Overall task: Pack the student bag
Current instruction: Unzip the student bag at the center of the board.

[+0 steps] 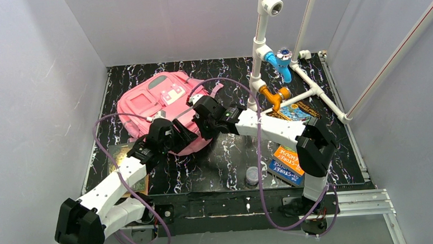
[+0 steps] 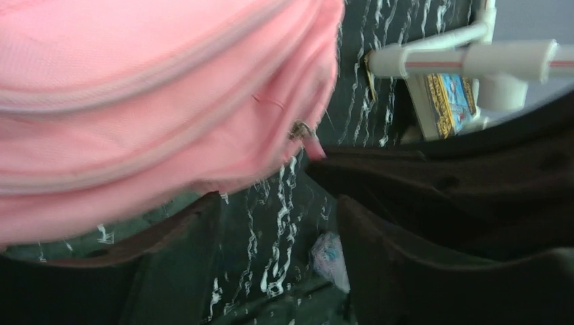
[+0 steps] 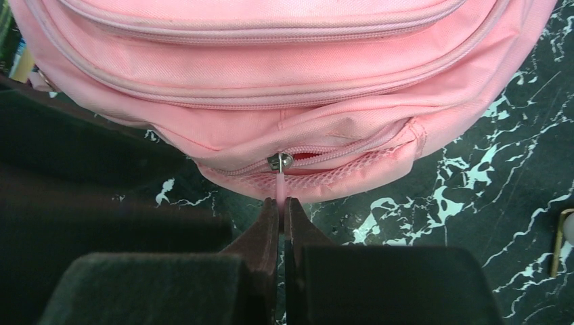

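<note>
Student bag (image 3: 284, 74) | right tool (image 3: 281, 206) pinching zipper pull (image 3: 279, 181) | left tool (image 2: 274, 210) agape

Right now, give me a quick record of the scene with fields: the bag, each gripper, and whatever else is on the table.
student bag: pink, lying at far left of the table
right gripper: shut on the bag's zipper pull
left gripper: open, holding nothing, by the bag's near edge
other items: books at right, white pipe frame behind them
</note>
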Controlling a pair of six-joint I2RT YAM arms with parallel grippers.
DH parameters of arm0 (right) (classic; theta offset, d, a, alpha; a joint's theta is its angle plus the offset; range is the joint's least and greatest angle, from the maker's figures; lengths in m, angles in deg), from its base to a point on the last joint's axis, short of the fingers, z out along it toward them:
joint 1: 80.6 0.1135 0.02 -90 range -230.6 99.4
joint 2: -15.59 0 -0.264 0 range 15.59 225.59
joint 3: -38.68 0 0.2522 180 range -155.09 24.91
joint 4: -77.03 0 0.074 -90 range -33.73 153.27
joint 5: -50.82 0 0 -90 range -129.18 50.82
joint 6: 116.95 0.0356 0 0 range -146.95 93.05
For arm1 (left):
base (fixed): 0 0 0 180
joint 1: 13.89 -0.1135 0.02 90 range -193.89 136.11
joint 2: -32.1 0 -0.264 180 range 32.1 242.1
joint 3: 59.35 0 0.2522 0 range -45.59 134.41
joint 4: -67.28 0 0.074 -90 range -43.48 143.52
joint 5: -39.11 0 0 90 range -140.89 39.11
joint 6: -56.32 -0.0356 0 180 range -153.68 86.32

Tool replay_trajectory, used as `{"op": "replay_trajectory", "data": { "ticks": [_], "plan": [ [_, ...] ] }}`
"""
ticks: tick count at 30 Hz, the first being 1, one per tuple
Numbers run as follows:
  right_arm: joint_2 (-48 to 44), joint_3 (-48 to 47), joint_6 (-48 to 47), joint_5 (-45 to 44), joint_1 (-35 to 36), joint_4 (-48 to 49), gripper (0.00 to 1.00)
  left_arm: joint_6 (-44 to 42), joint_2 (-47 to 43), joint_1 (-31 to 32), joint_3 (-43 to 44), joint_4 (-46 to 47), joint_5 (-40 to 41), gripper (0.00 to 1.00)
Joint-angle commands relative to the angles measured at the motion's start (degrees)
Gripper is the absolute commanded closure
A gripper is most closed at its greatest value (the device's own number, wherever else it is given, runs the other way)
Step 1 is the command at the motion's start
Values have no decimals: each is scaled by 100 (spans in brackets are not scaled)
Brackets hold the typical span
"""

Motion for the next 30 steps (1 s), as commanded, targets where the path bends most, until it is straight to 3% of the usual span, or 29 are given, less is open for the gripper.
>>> {"op": "replay_trajectory", "data": {
  "ticks": [1,5,8,11,14,17,19,22,24,30],
  "plan": [
    [-225,32,-394,-271,-2,254,99,-1363,-388,-18,756,-1467,-404,30],
    [-426,337,-616,-306,-66,276,99,-2316,-665,-230,1377,-2636,675,4],
    [-481,406,-711,-394,-97,231,99,-2672,-354,-806,1799,-3245,1297,2],
    [-522,470,-779,-525,-117,206,99,-2858,171,-1708,2009,-3222,825,2],
    [-550,521,-841,-567,-165,217,99,-3259,927,-1992,2264,-2820,-295,7],
    [-540,517,-895,-550,-210,227,99,-3478,1672,-1986,2538,-2652,-1077,24],
    [-533,516,-930,-513,-231,227,99,-3660,1823,-1791,2491,-2388,-877,29],
    [-524,527,-975,-453,-268,244,99,-4050,1774,-1333,2209,-1887,48,21],
    [-532,548,-1003,-451,-284,268,99,-3578,1928,-1333,2275,-1990,329,20],
    [-537,511,-1115,-498,-425,262,99,-2700,2599,-1335,2414,-1824,-272,34]
  ]
}}
